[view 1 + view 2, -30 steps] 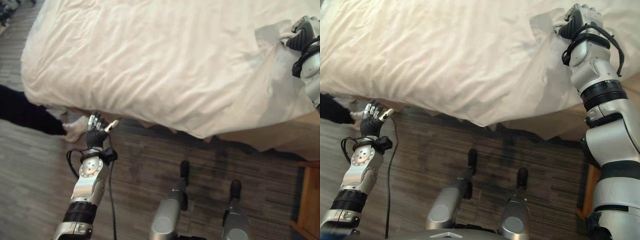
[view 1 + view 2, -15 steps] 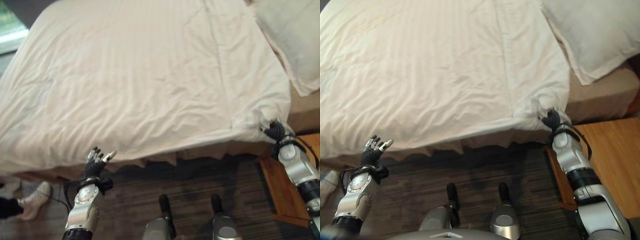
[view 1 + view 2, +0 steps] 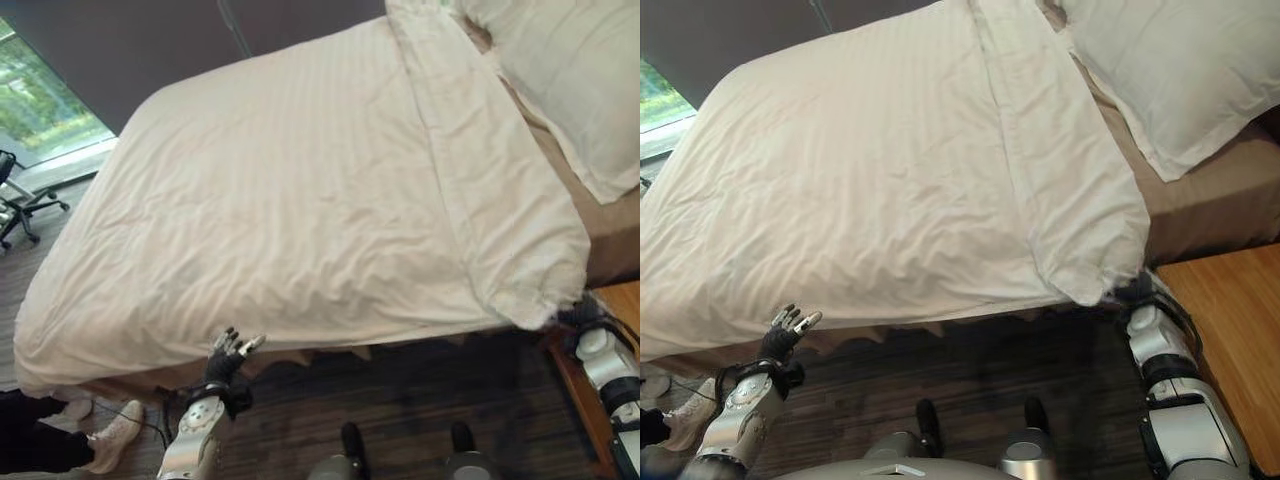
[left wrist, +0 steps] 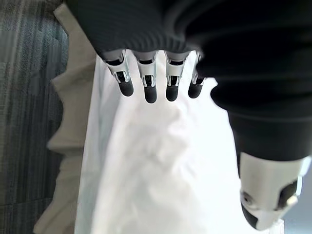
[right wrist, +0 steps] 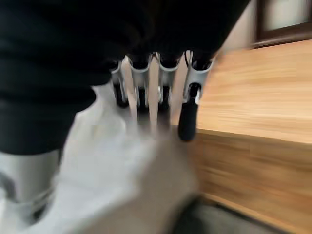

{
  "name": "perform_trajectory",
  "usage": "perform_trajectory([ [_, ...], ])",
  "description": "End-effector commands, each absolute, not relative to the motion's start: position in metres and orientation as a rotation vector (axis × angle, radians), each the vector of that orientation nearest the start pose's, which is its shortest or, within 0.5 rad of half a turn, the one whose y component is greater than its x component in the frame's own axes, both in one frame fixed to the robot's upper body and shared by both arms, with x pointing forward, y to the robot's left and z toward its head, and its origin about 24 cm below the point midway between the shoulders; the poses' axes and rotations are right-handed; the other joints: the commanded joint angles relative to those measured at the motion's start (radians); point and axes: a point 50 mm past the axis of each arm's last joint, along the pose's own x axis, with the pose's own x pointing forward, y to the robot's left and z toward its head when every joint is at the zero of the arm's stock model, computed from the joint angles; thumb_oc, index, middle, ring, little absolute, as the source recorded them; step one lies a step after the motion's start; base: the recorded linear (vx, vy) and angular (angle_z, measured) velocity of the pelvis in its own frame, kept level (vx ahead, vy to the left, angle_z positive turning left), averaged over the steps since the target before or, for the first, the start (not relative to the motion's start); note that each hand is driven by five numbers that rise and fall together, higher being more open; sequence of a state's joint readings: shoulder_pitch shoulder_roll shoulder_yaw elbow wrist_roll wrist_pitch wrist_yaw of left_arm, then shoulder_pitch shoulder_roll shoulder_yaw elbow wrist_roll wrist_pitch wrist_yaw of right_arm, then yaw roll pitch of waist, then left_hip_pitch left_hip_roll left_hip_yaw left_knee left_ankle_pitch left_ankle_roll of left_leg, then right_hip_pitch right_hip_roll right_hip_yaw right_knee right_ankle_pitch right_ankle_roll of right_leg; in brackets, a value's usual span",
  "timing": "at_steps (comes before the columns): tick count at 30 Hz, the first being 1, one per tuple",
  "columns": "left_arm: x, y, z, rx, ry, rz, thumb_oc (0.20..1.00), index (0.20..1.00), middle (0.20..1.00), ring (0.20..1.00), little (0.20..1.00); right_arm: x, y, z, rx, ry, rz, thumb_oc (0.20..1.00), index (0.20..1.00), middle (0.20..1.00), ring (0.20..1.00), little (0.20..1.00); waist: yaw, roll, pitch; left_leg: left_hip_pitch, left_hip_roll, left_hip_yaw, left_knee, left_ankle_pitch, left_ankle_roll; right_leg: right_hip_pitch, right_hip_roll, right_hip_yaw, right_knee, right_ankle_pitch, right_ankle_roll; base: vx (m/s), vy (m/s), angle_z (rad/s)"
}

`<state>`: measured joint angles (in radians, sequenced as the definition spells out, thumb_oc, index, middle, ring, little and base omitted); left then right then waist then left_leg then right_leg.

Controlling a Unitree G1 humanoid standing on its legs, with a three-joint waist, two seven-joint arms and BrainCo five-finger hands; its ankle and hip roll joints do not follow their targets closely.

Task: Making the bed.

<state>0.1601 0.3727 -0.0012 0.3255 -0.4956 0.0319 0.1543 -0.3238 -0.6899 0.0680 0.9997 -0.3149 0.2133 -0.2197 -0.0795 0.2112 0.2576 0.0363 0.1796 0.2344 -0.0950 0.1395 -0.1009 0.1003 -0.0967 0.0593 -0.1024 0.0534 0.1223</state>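
A white striped duvet (image 3: pixel 300 190) covers the bed, with a folded band along its head end. Its near corner (image 3: pixel 1095 285) hangs over the bed's side. My right hand (image 3: pixel 1138 293) sits right at that corner, beside the nightstand. In the right wrist view its fingers (image 5: pixel 187 117) are opening, nearly straight, by the white cloth (image 5: pixel 117 170). My left hand (image 3: pixel 228 355) is held up below the duvet's near edge, open with fingers spread and holding nothing. In the left wrist view its straight fingers (image 4: pixel 150 83) point at the duvet's hanging edge (image 4: pixel 161 165).
A white pillow (image 3: pixel 1180 70) lies on the tan sheet (image 3: pixel 1220 195) at the head end. A wooden nightstand (image 3: pixel 1230 320) stands by my right arm. A person's shoe (image 3: pixel 115 435) is on the dark floor at the left, and an office chair (image 3: pixel 20 195) stands by the window.
The camera has lifted, so the whole bed has come into sight. My right hand has brought the duvet corner down to the bed's side by the nightstand. My left hand stays open.
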Motion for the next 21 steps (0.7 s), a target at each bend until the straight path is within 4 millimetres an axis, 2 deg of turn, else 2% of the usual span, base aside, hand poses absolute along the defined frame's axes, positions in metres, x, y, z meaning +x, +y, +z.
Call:
perform_trajectory([
  [1,0.193,0.271,-0.037,-0.042,0.424,0.350,1.000,1.000,1.000,1.000,1.000,0.228,-0.410,0.025,-1.165,0.761,-0.585,1.000,1.000,1.000,1.000,1.000,-0.041,-0.021,0.013,-0.076,0.114,0.039,0.008,0.190,-0.155,0.076,-0.009,-0.061,0.015,-0.159,-0.031,0.00,-0.081,0.19],
  [2,0.189,0.272,-0.041,-0.048,0.440,0.363,1.000,1.000,1.000,1.000,1.000,0.234,-0.409,0.032,-1.192,0.725,-0.578,1.000,1.000,1.000,1.000,1.000,-0.037,-0.019,0.012,-0.073,0.115,0.034,0.008,0.193,-0.154,0.080,-0.005,-0.062,0.015,-0.162,-0.033,0.03,-0.080,0.03],
  [3,0.199,0.255,-0.053,-0.052,0.493,0.356,1.000,1.000,1.000,1.000,1.000,0.252,-0.394,0.042,-1.247,0.622,-0.565,1.000,1.000,1.000,1.000,1.000,-0.052,-0.031,0.012,-0.063,0.113,0.031,0.008,0.189,-0.153,0.084,-0.005,-0.058,0.015,-0.171,-0.034,0.02,-0.079,-0.06],
  [4,0.204,0.247,-0.058,-0.052,0.512,0.354,1.000,1.000,1.000,1.000,1.000,0.259,-0.388,0.044,-1.285,0.595,-0.551,1.000,1.000,1.000,1.000,1.000,-0.047,-0.030,0.012,-0.067,0.116,0.019,0.008,0.198,-0.154,0.077,0.004,-0.051,0.015,-0.166,-0.038,0.02,-0.052,-0.02],
  [7,0.212,0.250,-0.053,-0.056,0.484,0.363,1.000,1.000,1.000,1.000,1.000,0.269,-0.385,0.052,-1.311,0.567,-0.569,1.000,1.000,1.000,1.000,1.000,-0.033,-0.032,0.017,-0.073,0.106,-0.006,0.010,0.211,-0.154,0.076,0.008,-0.049,0.015,-0.163,-0.041,0.02,-0.064,-0.10],
  [9,0.226,0.249,-0.049,-0.097,0.463,0.370,1.000,1.000,1.000,1.000,1.000,0.311,-0.361,0.086,-1.309,0.415,-0.553,1.000,1.000,1.000,1.000,1.000,0.000,-0.053,0.014,-0.085,0.066,-0.022,0.032,0.161,-0.116,0.084,0.012,-0.067,0.015,-0.159,-0.045,0.03,-0.136,-0.07],
  [10,0.227,0.250,-0.048,-0.098,0.461,0.372,1.000,1.000,1.000,1.000,1.000,0.312,-0.361,0.087,-1.308,0.413,-0.553,1.000,1.000,1.000,1.000,1.000,-0.002,-0.054,0.015,-0.086,0.065,-0.022,0.032,0.161,-0.116,0.084,0.011,-0.067,0.015,-0.159,-0.044,0.05,-0.061,0.25],
  [11,0.229,0.250,-0.047,-0.105,0.451,0.377,1.000,1.000,1.000,1.000,1.000,0.320,-0.354,0.092,-1.277,0.381,-0.542,0.457,0.457,0.457,0.457,0.457,0.003,-0.057,0.014,-0.089,0.063,-0.019,0.030,0.161,-0.116,0.086,0.014,-0.073,0.015,-0.160,-0.043,0.05,-0.021,0.24],
  [12,0.232,0.252,-0.044,-0.105,0.438,0.383,1.000,1.000,1.000,1.000,1.000,0.325,-0.352,0.099,-1.240,0.355,-0.538,0.200,0.200,0.200,0.200,0.200,0.009,-0.061,0.011,-0.090,0.066,-0.013,0.025,0.162,-0.118,0.088,0.017,-0.079,0.015,-0.160,-0.043,0.08,-0.039,0.20],
  [14,0.236,0.255,-0.039,-0.099,0.423,0.390,1.000,1.000,1.000,1.000,1.000,0.335,-0.342,0.113,-1.104,0.271,-0.528,0.200,0.200,0.200,0.200,0.200,0.015,-0.069,0.008,-0.091,0.077,0.001,0.016,0.170,-0.125,0.091,0.026,-0.091,0.015,-0.161,-0.046,0.07,-0.040,0.27],
  [15,0.239,0.259,-0.035,-0.105,0.404,0.411,1.000,1.000,1.000,1.000,1.000,0.343,-0.329,0.128,-0.972,0.169,-0.524,0.200,0.200,0.200,0.200,0.200,0.021,-0.075,0.008,-0.097,0.095,0.029,0.008,0.184,-0.132,0.094,0.033,-0.105,0.015,-0.160,-0.049,0.08,-0.037,0.32],
  [16,0.239,0.262,-0.035,-0.102,0.406,0.421,1.000,1.000,1.000,1.000,1.000,0.346,-0.321,0.133,-0.873,0.114,-0.520,0.200,0.200,0.200,0.200,0.200,0.021,-0.078,0.008,-0.098,0.106,0.046,0.008,0.190,-0.136,0.104,0.036,-0.113,0.015,-0.162,-0.053,0.09,-0.032,0.19],
  [19,0.244,0.269,-0.029,-0.106,0.385,0.450,1.000,1.000,1.000,1.000,1.000,0.354,-0.301,0.141,-0.552,0.014,-0.505,0.200,0.200,0.200,0.200,0.200,0.031,-0.081,0.006,-0.092,0.120,0.060,0.008,0.196,-0.143,0.133,0.045,-0.138,0.015,-0.174,-0.056,0.10,-0.020,0.25],
  [20,0.248,0.271,-0.024,-0.100,0.370,0.454,1.000,1.000,1.000,1.000,1.000,0.356,-0.292,0.144,-0.384,-0.036,-0.497,0.200,0.200,0.200,0.200,0.200,0.031,-0.079,0.007,-0.090,0.122,0.060,0.008,0.196,-0.145,0.140,0.046,-0.146,0.015,-0.176,-0.056,0.06,-0.019,0.29],
  [21,0.249,0.272,-0.024,-0.097,0.369,0.454,1.000,1.000,1.000,1.000,1.000,0.356,-0.292,0.144,-0.378,-0.036,-0.499,0.200,0.200,0.200,0.200,0.200,0.032,-0.083,0.009,-0.089,0.121,0.059,0.008,0.196,-0.144,0.142,0.045,-0.148,0.015,-0.177,-0.056,0.04,-0.006,0.19],
])
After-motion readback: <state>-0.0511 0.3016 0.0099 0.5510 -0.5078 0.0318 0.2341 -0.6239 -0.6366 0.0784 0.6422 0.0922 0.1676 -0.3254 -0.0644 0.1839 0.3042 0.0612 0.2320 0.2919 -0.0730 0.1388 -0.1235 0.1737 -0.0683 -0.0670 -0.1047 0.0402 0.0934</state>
